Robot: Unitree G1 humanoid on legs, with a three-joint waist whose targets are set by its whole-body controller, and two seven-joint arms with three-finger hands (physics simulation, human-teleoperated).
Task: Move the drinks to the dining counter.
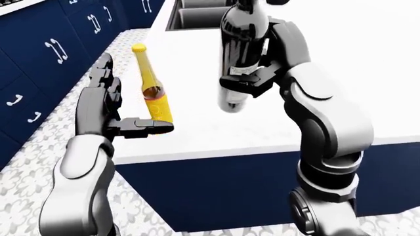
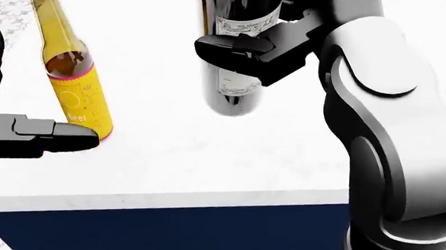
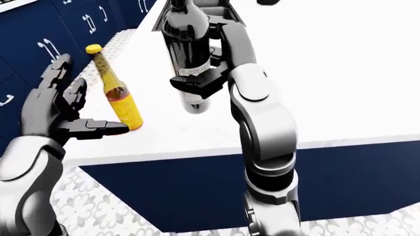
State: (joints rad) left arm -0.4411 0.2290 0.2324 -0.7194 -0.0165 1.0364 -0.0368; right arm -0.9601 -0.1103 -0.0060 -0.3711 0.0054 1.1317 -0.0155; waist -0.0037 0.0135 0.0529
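Left-eye view: a white marble counter (image 1: 341, 73) over navy cabinets (image 1: 39, 59) and patterned floor (image 1: 39, 167). Right fingers (image 2: 239, 45) clasp a dark wine bottle (image 1: 242, 54); left fingers (image 1: 141, 127) spread beside a yellow beer bottle (image 1: 154, 93).

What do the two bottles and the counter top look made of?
Beer bottle: looks like amber glass, see-through at the neck, with a yellow label and a yellow cap. Wine bottle: dark glossy glass, judging by its sharp highlights, with a pale paper-like label. Counter top: white, faintly mottled, smooth, possibly stone or marble-look laminate.
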